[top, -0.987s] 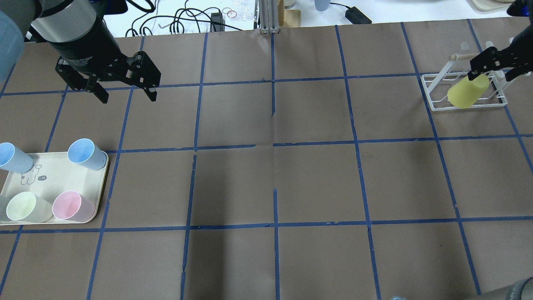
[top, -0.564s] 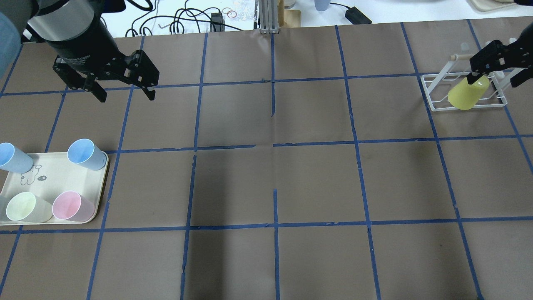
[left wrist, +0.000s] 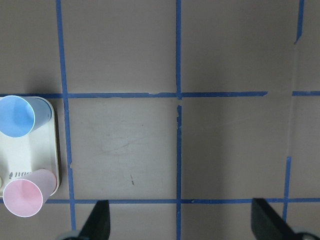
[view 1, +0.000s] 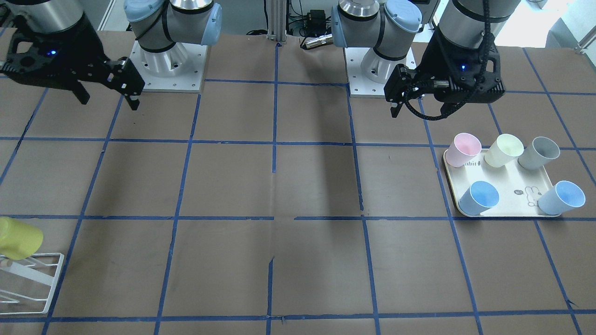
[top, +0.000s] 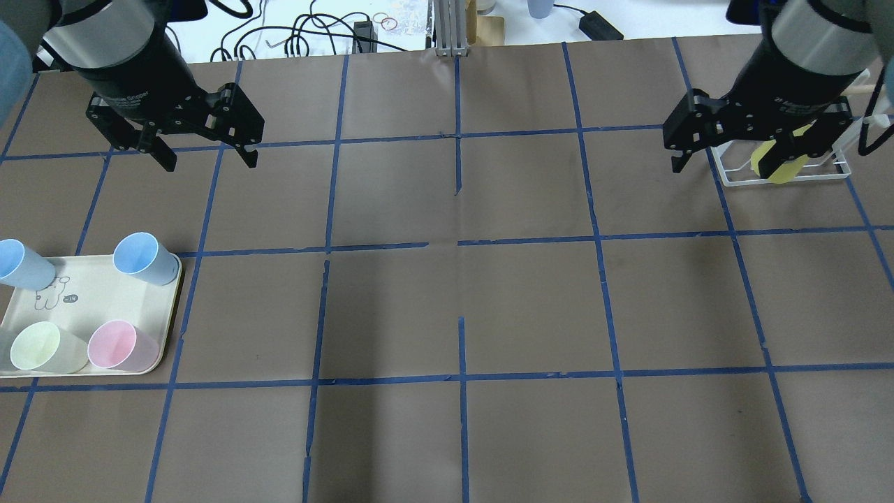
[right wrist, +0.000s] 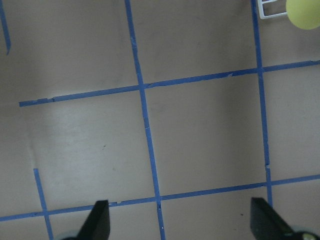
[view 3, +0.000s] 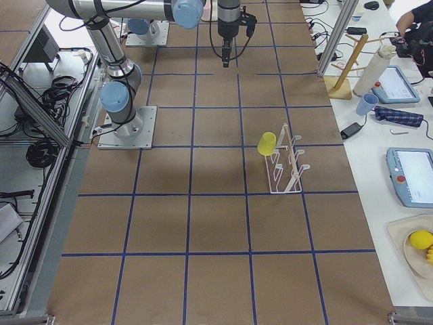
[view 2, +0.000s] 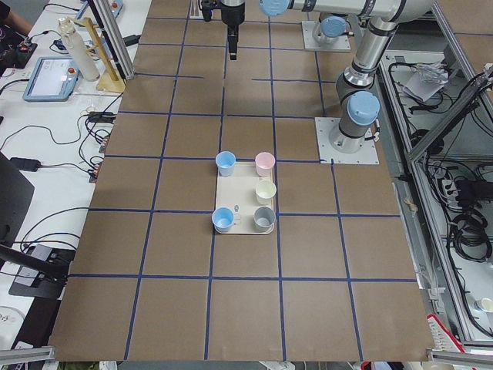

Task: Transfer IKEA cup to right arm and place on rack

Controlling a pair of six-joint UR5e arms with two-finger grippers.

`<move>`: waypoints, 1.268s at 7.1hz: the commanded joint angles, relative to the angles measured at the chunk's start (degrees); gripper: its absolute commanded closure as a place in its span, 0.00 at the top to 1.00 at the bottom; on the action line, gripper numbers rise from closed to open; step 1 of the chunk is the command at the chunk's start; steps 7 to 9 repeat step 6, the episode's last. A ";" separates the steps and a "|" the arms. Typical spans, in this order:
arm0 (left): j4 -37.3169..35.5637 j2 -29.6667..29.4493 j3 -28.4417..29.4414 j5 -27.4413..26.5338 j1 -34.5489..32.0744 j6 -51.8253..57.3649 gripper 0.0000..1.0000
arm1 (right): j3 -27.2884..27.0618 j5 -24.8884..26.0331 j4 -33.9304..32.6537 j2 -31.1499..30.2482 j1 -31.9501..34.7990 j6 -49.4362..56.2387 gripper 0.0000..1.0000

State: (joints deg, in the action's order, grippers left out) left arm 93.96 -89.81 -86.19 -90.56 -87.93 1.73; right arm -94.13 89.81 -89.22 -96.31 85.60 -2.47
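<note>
The bright yellow IKEA cup (top: 790, 169) hangs mouth-down on a rod of the white wire rack (top: 817, 177) at the far right, partly hidden behind my right gripper. It shows clearly in the front view (view 1: 16, 237) on the rack (view 1: 53, 281), and in the right side view (view 3: 267, 143). My right gripper (top: 719, 170) is open and empty, raised above the table beside the rack; its wrist view shows the cup (right wrist: 305, 12) at the top right corner. My left gripper (top: 209, 162) is open and empty, high over the far left.
A cream tray (top: 91, 293) at the left front holds two blue cups, a pink cup (top: 112, 344), a pale cream-yellow cup (top: 35, 346) and a grey cup (view 1: 539, 152). Blue tape lines grid the brown table. Cables lie past the far edge.
My right gripper has come off the yellow cup, risen and moved left, away from the rack. The cup stays on the rack. The left gripper has barely shifted.
</note>
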 commanded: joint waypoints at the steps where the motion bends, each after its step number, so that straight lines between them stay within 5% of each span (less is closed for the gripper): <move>1: 0.00 -0.27 0.15 0.03 0.22 0.03 1.00 | -0.79 -0.51 2.53 -2.39 2.81 -1.58 1.00; 9: 0.09 0.52 0.33 -0.23 0.39 0.65 1.00 | -1.41 -1.92 2.82 -3.80 3.08 -0.52 1.00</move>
